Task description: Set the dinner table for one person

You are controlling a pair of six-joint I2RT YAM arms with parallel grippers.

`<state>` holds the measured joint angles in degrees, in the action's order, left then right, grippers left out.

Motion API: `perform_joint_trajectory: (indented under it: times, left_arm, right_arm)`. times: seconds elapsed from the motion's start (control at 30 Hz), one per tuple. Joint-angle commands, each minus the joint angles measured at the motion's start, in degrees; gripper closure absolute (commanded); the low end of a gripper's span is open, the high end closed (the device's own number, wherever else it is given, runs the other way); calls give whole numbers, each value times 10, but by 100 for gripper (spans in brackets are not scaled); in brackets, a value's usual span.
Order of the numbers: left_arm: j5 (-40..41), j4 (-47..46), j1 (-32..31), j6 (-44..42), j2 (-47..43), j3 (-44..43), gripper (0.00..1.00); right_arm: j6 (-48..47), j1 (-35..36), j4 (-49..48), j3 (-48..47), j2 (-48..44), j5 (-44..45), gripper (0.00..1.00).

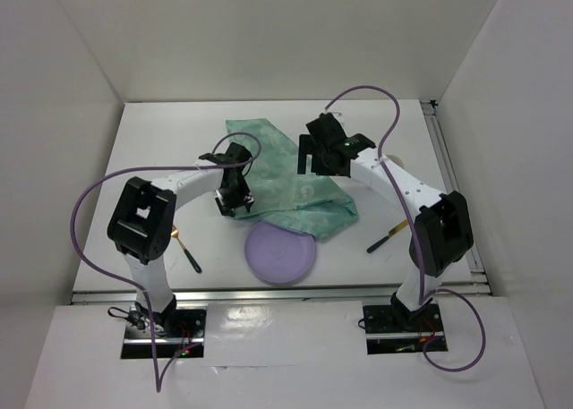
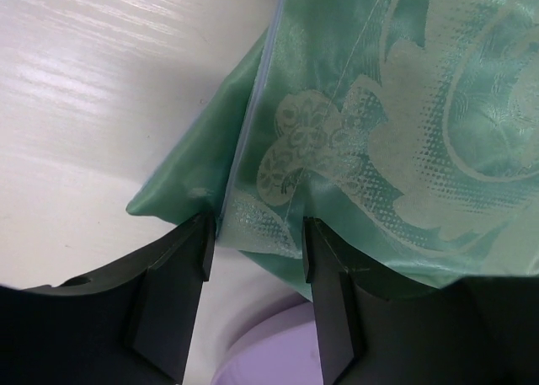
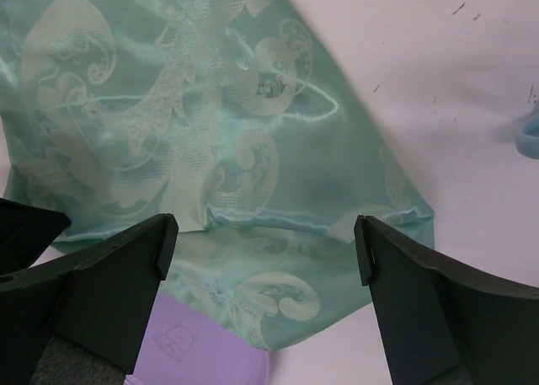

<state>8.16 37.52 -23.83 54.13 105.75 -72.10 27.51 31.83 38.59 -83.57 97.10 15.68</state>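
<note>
The dinner table (image 1: 161, 149) is a white tabletop. A crumpled green patterned placemat (image 1: 309, 203) lies at its middle, its near corner draped over a purple plate (image 1: 279, 255). My left gripper (image 1: 235, 208) is low at the placemat's left edge. In the left wrist view its open jaws (image 2: 257, 246) straddle a folded edge of the placemat (image 2: 404, 107), with the plate (image 2: 278, 351) just below. My right gripper (image 1: 318, 163) hovers over the cloth's far right part. In the right wrist view it stands wide open (image 3: 265, 242) above the placemat (image 3: 168, 107) and plate (image 3: 202, 351), holding nothing.
A gold-and-black utensil (image 1: 186, 251) lies left of the plate by the left arm. Another one (image 1: 387, 239) lies right of the placemat near the right arm. A light blue object (image 3: 530, 136) shows at the right edge of the right wrist view. White walls enclose the table.
</note>
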Motion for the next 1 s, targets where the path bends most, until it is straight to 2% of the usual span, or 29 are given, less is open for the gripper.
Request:
perform_joint_trajectory:
  times: [0.0, 0.27, 0.33, 0.43, 0.47, 0.57, 0.77, 0.83, 0.9, 0.97]
  left_arm:
    - [-15, -15, 5, -10, 10, -2, 38]
    - [-31, 1, 5, -27, 32, -26, 62]
    - [-31, 8, 5, -27, 16, -31, 70]
    - [-22, 23, 5, -33, 4, -48, 76]
    - [-22, 30, 5, -33, -5, -53, 86]
    - [-10, 57, 5, -39, -19, -77, 100]
    - [28, 117, 5, -79, -34, -172, 100]
    - [47, 131, 5, -98, -35, -215, 100]
    - [62, 159, 5, -132, -18, -295, 100]
    - [67, 182, 5, -156, 0, -351, 100]
  right_arm:
    - [5, -3, 18, -15, -9, 15, 0]
    - [11, -3, 40, -38, 13, 44, 0]
    - [11, -3, 47, -43, 19, 44, 0]
    - [11, -3, 47, -43, 19, 44, 0]
    - [11, -3, 47, -43, 19, 44, 0]
    - [11, -3, 47, -43, 19, 38, 0]
    - [52, -25, 55, -23, 16, 33, 0]
    - [58, -40, 30, 45, -24, 21, 0]
    - [69, -68, 3, 114, -72, -21, 0]
    - [86, -83, -10, 152, -99, -49, 0]
